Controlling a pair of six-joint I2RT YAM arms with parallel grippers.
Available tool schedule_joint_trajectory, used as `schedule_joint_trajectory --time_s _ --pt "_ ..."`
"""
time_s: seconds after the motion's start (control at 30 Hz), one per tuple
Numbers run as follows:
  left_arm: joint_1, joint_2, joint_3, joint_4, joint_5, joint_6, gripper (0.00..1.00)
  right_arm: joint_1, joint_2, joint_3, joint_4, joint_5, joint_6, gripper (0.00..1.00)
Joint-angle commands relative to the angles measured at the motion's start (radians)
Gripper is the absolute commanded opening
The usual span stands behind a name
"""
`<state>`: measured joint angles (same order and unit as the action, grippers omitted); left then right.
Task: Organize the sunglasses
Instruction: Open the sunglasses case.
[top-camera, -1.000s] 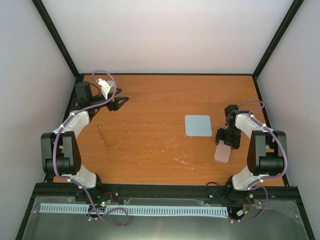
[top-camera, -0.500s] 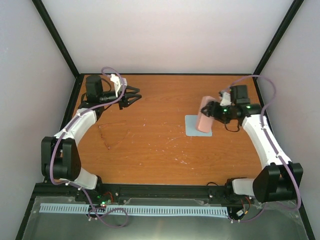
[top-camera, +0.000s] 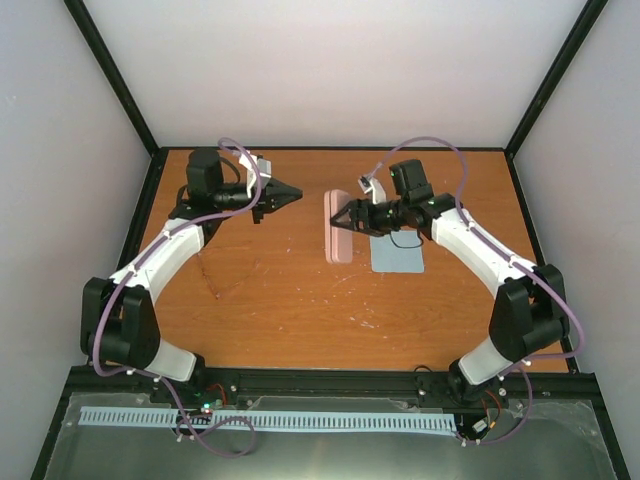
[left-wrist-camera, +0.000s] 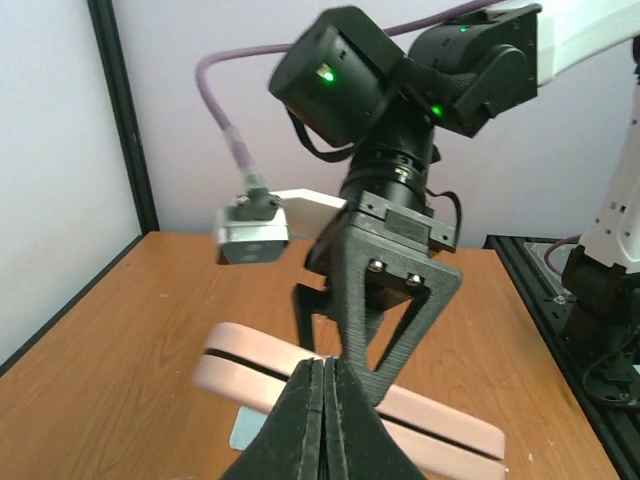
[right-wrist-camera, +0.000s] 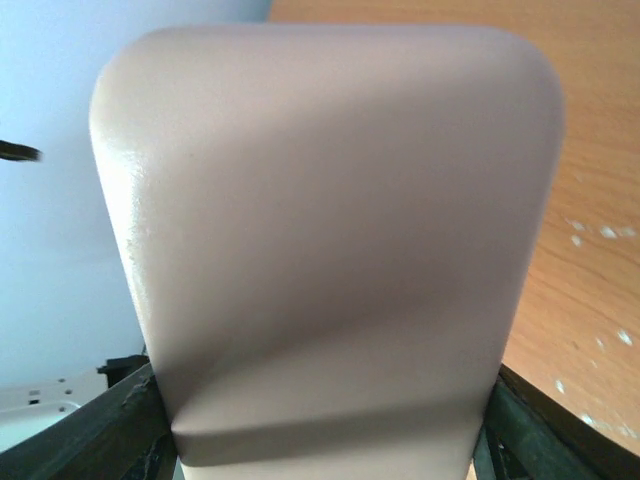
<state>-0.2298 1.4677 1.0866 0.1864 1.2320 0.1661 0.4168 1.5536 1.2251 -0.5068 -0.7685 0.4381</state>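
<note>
A closed pink glasses case (top-camera: 339, 240) hangs over the middle of the table, and my right gripper (top-camera: 347, 219) is shut on it near the middle of its length. That case (right-wrist-camera: 330, 230) fills the right wrist view, with dark fingers (right-wrist-camera: 135, 415) at its two lower sides. My left gripper (top-camera: 297, 194) is shut on nothing and points right at the case, a short gap away. Seen from the left wrist, its fingertips (left-wrist-camera: 328, 364) are pressed together in front of the case (left-wrist-camera: 250, 362) and the right gripper (left-wrist-camera: 392, 300). The sunglasses are out of view.
A pale blue-grey cloth (top-camera: 400, 254) lies flat on the wooden table (top-camera: 270, 290), just right of the held case. Black frame posts and white walls border the table on the left, back and right.
The left gripper has shut and swung right toward the middle. The right arm carried the case from the near right, over the cloth, to the table's middle.
</note>
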Motion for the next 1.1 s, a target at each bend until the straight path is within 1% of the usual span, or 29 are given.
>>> schedule_joint_trajectory --time_s 0.0,0.17,0.37,0.5,0.7,0.93,1.07 --pt "-0.027 -0.035 0.0 0.023 0.036 0.009 0.01 0.045 0.026 0.097 0.103 -0.067 0.028 0.03" --pt "-0.039 -0.025 -0.004 0.024 0.049 0.011 0.01 0.111 0.071 0.189 0.076 -0.049 0.03 0.03" --pt "-0.049 -0.016 -0.014 0.032 0.037 0.011 0.01 0.156 0.074 0.215 0.08 -0.031 0.044 0.03" --pt "-0.049 -0.012 -0.022 -0.005 0.004 0.047 0.01 0.167 0.053 0.218 0.077 -0.028 0.052 0.03" --pt "-0.047 -0.018 -0.031 -0.098 -0.058 0.157 0.01 0.169 0.018 0.217 0.031 0.016 0.035 0.03" --pt "-0.028 -0.026 -0.039 -0.148 -0.1 0.19 0.0 0.168 0.003 0.208 0.02 0.032 0.031 0.03" --pt "-0.026 -0.023 -0.057 -0.16 -0.11 0.22 0.0 0.168 -0.015 0.208 0.041 0.022 0.045 0.03"
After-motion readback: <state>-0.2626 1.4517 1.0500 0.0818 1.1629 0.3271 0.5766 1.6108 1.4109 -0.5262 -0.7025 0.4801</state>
